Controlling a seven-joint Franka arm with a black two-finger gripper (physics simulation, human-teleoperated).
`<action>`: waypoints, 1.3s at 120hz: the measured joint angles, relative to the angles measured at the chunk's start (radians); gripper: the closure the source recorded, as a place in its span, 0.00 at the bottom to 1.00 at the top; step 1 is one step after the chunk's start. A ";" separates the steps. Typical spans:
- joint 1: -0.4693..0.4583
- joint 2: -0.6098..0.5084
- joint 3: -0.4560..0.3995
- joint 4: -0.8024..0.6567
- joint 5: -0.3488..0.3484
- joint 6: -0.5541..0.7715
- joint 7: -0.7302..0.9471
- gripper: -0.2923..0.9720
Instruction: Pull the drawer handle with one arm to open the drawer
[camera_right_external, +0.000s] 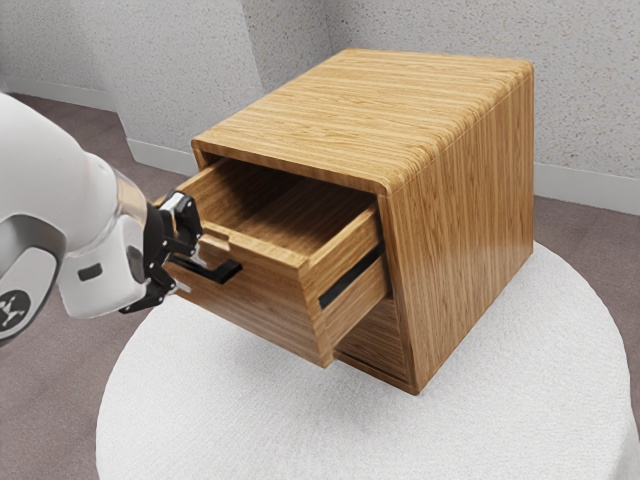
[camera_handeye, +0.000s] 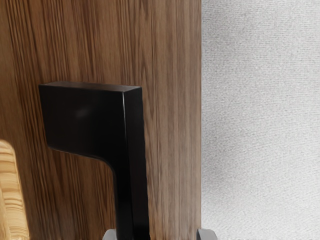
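Grey speckled walls (camera_right_external: 130, 60) back a round white surface (camera_right_external: 520, 400). At the exterior view's left, the black two-finger gripper (camera_right_external: 190, 255) straddles the black bar handle (camera_right_external: 220, 268), its fingers parted rather than clamped. Further right, the light wooden drawer (camera_right_external: 250, 300) stands about half out of the light wooden cabinet (camera_right_external: 460, 200). Opening looks largely done, with perhaps some pull left.

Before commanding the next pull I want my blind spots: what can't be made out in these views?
- Drawer rear: exterior view, hidden under the cabinet top.
- Handle: exterior view, partly covered by the tool; wrist view, stem cut off by the lower edge.
- Lower panel: exterior view, mostly behind the drawer.
- Table: exterior view, near rim cut off by the lower edge.
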 joint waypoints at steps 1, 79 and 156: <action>0.000 -0.002 0.000 -0.002 0.000 0.000 0.000 0.69; 0.003 -0.066 0.000 -0.042 -0.021 -0.033 -0.004 0.66; 0.001 -0.075 0.000 -0.024 -0.023 -0.047 -0.005 0.63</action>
